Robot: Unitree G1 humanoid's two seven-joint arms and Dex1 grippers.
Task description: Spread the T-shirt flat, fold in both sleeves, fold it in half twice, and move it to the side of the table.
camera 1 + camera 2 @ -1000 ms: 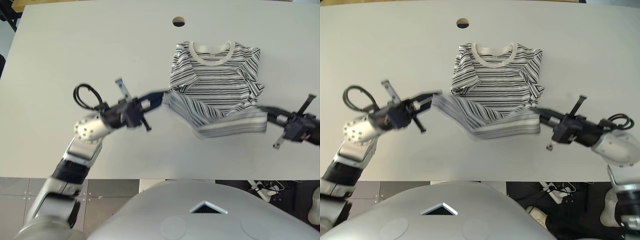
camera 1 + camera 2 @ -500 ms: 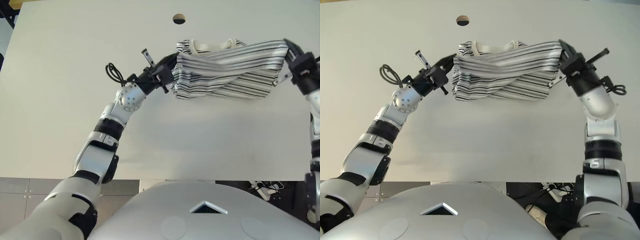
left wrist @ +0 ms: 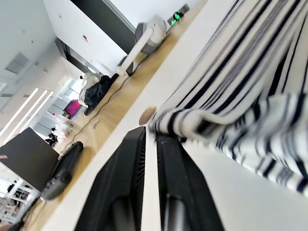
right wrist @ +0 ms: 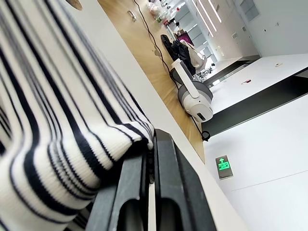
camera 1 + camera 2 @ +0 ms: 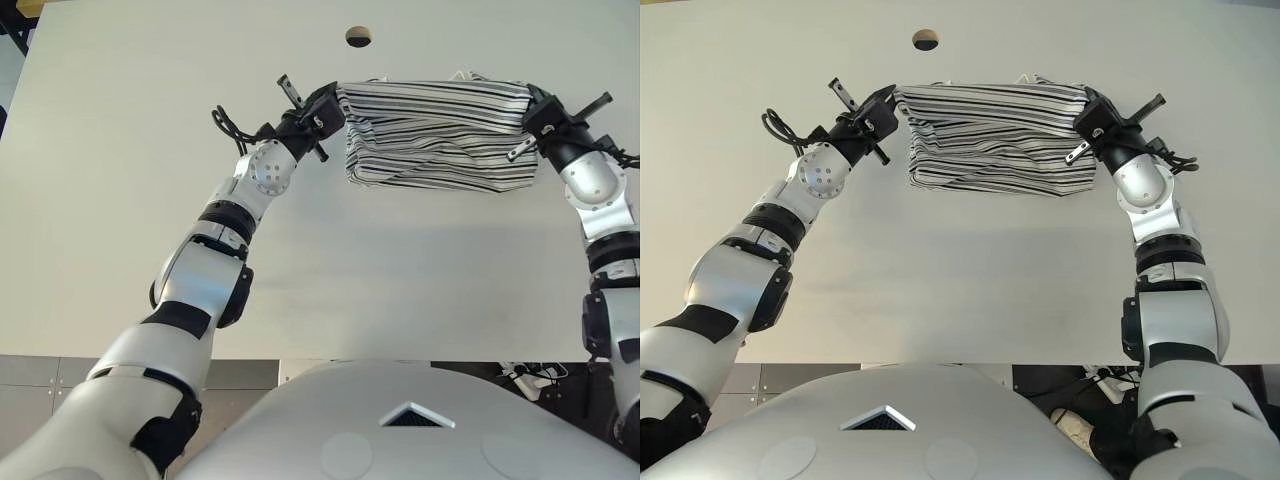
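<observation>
**Setting Down the Fold**

Head views: you are holding the shirt (image 5: pixel 440 135) near the far edge of the table (image 5: pixel 150 150), its top edge stretched between left gripper (image 5: pixel 335 100) and right gripper (image 5: pixel 530 105). Be lowering both corners together, leaving that edge taut and square.
Left wrist: jaws are just letting go of striped cloth.
Right wrist: jaws are clamping the other corner.
You are handling 1 shirt, 2 grippers, 1 hole (image 5: pixel 357 37).
</observation>
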